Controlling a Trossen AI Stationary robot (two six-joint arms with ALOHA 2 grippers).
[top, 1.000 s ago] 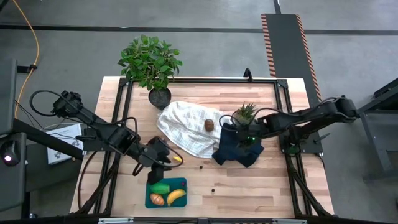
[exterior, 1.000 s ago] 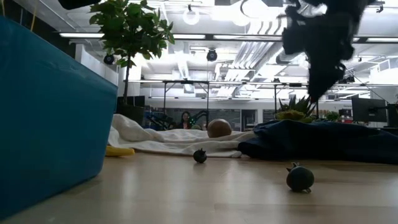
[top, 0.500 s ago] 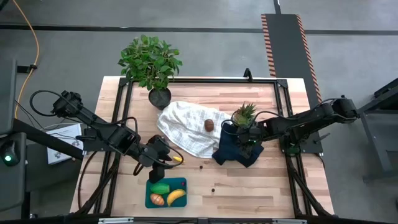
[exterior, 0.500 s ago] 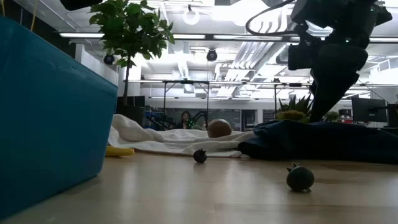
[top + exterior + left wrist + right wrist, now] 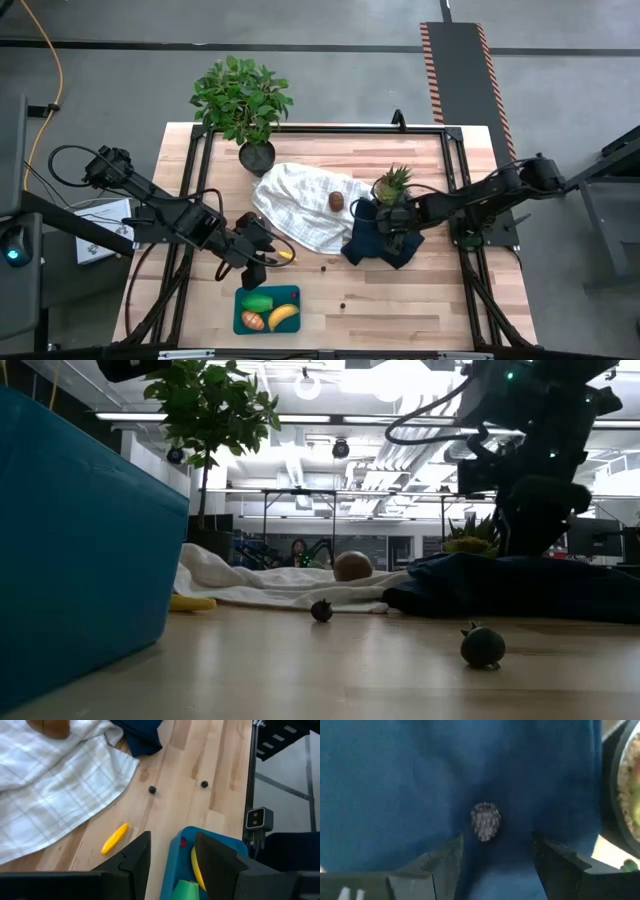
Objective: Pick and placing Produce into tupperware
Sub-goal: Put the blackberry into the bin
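Since the earlier high view, the right claw (image 5: 392, 232) has come down from above the navy cloth (image 5: 383, 243) and now sits low over it, just beside the small spiky potted plant (image 5: 392, 184); the left claw (image 5: 256, 272) has barely shifted near the tupperware (image 5: 294, 294).

Seen from the right wrist, the right claw's fingers stand wide apart, holding nothing, with a small dark bumpy berry (image 5: 485, 821) lying on the navy cloth between them. That berry looks like the piece in hand. To take it cleanly, the claw should likely settle straight down with the berry centred, stop short of pinching cloth, and close gently so the round piece does not squirt out. A fold of the cloth caught in the grip could drag it along, so a slow lift seems wise.

The left claw is also spread open and empty, hovering at the tupperware's edge nearest the white cloth (image 5: 305, 208). Inside the tupperware lie the banana (image 5: 284, 317), the green piece (image 5: 257, 303) and the orange piece (image 5: 253, 321). Outside it, a small yellow piece (image 5: 114, 838) lies on the worktop (image 5: 440, 300) beside the white cloth, two dark bits (image 5: 152, 790) rest between the tupperware and the navy cloth, and the brown kiwi-like ball (image 5: 337, 200) sits on the white cloth.
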